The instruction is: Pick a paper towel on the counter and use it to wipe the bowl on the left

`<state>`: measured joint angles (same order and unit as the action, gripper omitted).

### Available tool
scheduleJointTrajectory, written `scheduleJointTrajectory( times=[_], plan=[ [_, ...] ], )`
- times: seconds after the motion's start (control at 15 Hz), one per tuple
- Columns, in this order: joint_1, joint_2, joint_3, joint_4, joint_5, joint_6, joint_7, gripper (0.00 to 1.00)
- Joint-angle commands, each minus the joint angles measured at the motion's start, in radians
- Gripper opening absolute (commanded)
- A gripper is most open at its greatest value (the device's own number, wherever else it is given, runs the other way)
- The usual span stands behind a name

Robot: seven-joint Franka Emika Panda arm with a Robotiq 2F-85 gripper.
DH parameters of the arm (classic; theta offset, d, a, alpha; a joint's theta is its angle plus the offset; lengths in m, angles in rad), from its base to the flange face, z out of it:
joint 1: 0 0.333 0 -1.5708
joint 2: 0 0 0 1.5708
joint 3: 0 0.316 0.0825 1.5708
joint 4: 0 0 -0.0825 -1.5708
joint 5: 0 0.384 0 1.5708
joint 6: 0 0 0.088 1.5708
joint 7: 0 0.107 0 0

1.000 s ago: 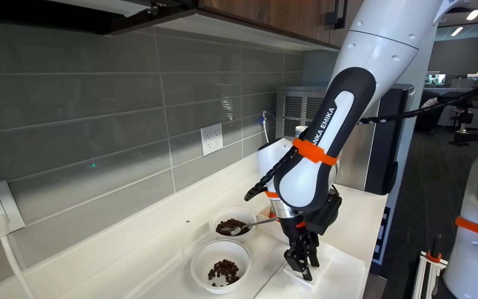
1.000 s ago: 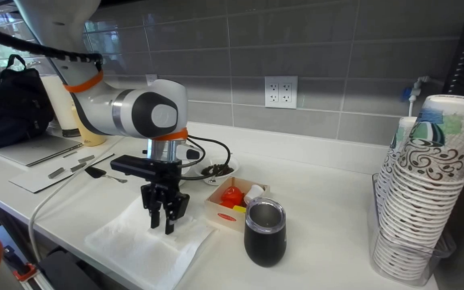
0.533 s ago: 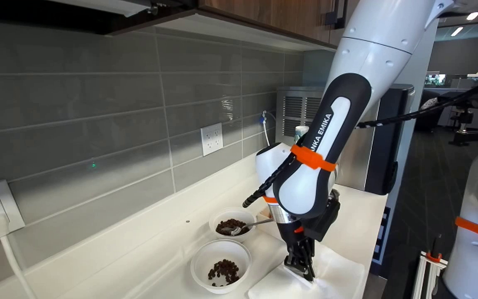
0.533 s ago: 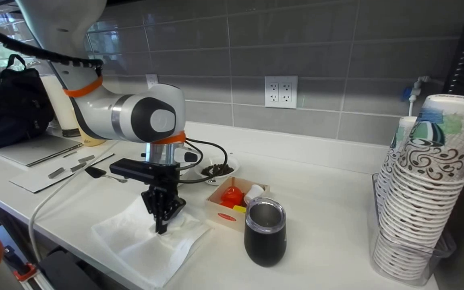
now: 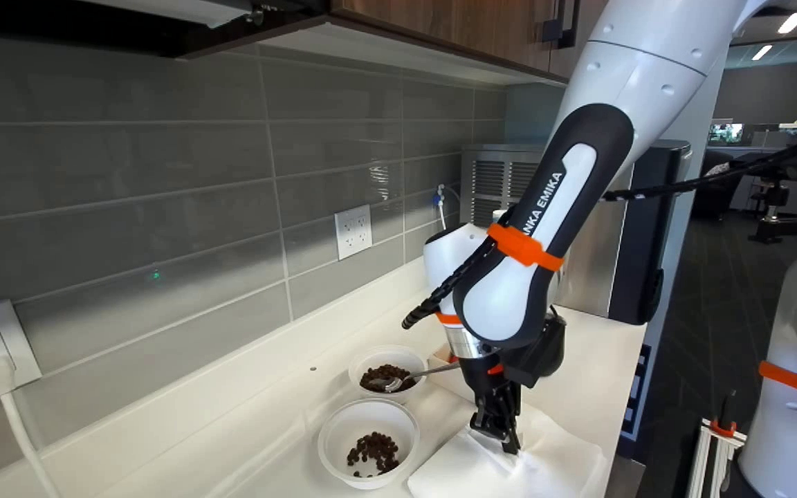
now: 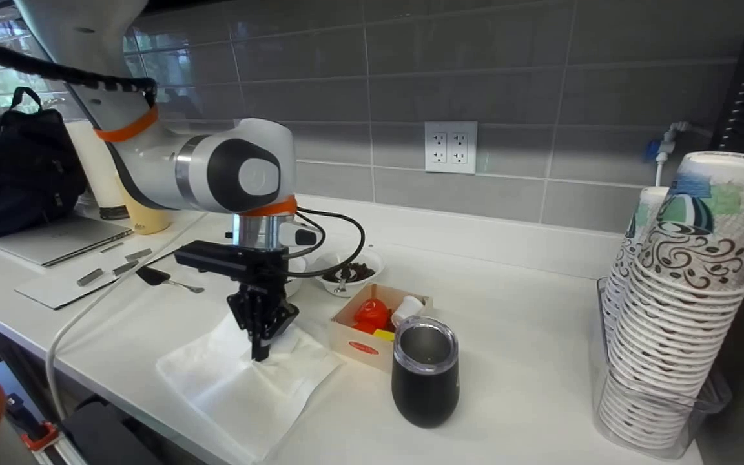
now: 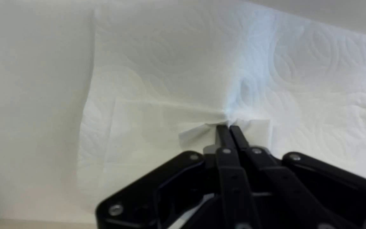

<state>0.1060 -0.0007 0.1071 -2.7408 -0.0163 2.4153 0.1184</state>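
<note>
In both exterior views my gripper (image 5: 511, 449) points down at the white paper towel (image 6: 236, 403) on the off-white counter (image 6: 527, 323). The wrist view shows the gripper (image 7: 228, 126) shut with the paper towel (image 7: 160, 63) pinched between its fingertips. Folds run out from the pinch, and the sheet is slightly raised there; its outer parts still lie spread on the counter. To the left of the towel in an exterior view stands the white bowl (image 5: 362, 414) with dark brown crumbs in it. In the opposite view the arm hides most of that bowl.
Just behind the bowl is a second white bowl (image 5: 383, 355) of brown bits with a spoon (image 5: 429, 373). A box (image 6: 352, 341) of toy food and a black tumbler (image 6: 425, 394) stand beside the towel. Stacked paper cups (image 6: 662, 349) are farther off. A white cable (image 6: 91, 303) crosses the counter.
The gripper's fingers have come together on the paper towel. The gripper dipped a little, then rose slightly, and the towel has gathered into creases beneath it. Both bowls have stayed put.
</note>
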Motion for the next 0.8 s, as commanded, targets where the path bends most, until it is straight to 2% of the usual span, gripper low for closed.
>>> scheduleJointTrajectory(
  times=[0.0,0.27,0.47,0.53,0.6,0.73],
  plan=[
    [0.007,-0.133,0.008,-0.015,-0.017,-0.118,0.015,0.01],
    [0.009,-0.231,0.010,-0.016,0.007,-0.285,-0.028,0.01],
    [0.007,-0.274,0.012,-0.013,-0.006,-0.333,-0.022,0.01],
    [0.006,-0.279,0.015,-0.012,-0.011,-0.328,-0.010,0.28],
    [0.007,-0.279,0.016,-0.009,-0.011,-0.324,-0.015,0.29],
    [0.007,-0.273,0.019,-0.008,-0.009,-0.304,-0.011,0.43]
  ],
)
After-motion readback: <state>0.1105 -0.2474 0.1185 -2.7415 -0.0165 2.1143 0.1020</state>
